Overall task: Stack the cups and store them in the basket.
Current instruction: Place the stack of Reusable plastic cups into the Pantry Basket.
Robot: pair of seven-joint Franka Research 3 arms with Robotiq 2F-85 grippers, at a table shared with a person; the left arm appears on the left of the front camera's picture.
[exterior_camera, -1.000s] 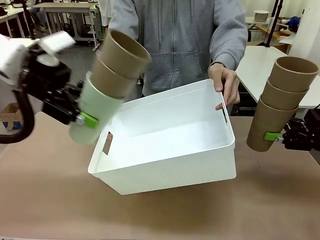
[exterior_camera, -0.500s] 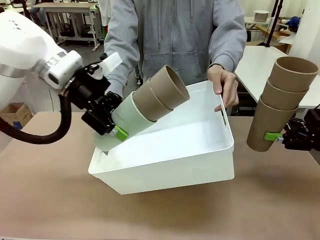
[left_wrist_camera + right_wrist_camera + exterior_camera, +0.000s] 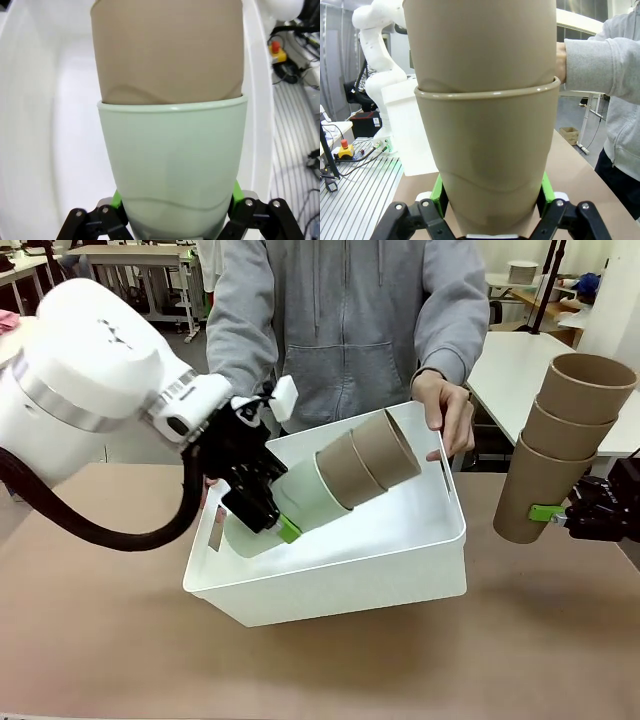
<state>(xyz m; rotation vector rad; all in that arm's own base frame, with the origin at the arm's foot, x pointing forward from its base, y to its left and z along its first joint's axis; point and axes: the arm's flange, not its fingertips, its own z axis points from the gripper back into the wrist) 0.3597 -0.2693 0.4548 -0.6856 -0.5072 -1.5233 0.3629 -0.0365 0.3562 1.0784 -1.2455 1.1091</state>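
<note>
Now check the left gripper (image 3: 265, 517) (image 3: 175, 202). Its fingers pinch the mint cup (image 3: 300, 502) (image 3: 172, 160) near the base, one green pad on each side. Two brown cups (image 3: 365, 462) (image 3: 167, 50) sit nested in the mint cup, so you see a stack of three. This stack lies steeply tilted inside the basket (image 3: 340, 585) (image 3: 40, 125). Its base is low near the basket's near left corner, and its mouths point up toward the far right corner. You cannot tell whether the mint base touches the basket floor.

Note that the basket is held up above the middle of the desk (image 3: 100, 640), tipped so that its far rim sits higher than its near rim. A person's hand (image 3: 450, 415) grips the rim at the far right corner, beside the handle slot.

Next, check the right gripper (image 3: 560, 515) (image 3: 492, 200). It hangs over the desk's right edge, well apart from the basket. Its fingers clamp the lowest cup of a brown stack (image 3: 562, 455) (image 3: 485, 140), low on that cup's wall, with a green pad pressed to each side. The brown stack holds three cups and leans with its mouths up and to the right.
</note>
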